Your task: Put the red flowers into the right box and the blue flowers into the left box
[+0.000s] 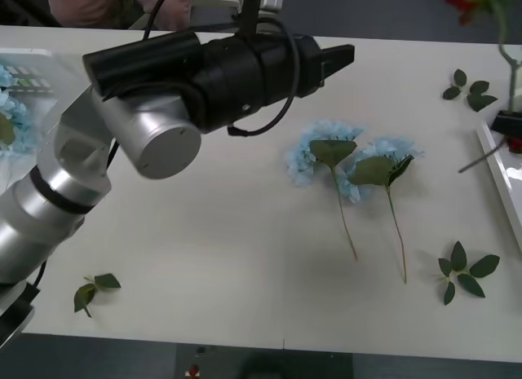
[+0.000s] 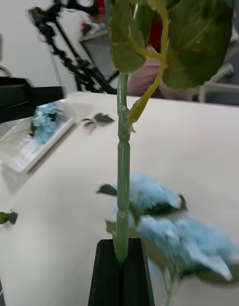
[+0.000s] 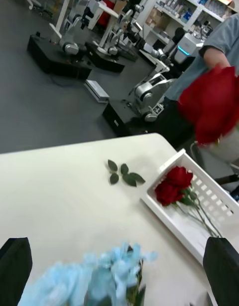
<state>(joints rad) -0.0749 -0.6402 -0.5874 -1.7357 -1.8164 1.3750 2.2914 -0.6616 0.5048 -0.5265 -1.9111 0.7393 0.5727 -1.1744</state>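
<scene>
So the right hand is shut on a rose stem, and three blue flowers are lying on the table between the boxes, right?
Not quite. The front view shows two blue flowers on the table, not three. The right hand is indeed shut on a rose stem.

Left arm (image 1: 122, 134): brushed-silver cylindrical links, round flat joint cap, black band. Wrist section is matte black, with a thin black cable looped over it. Gripper fingers (image 3: 15, 266) are black, flat and blunt-tipped.
</scene>
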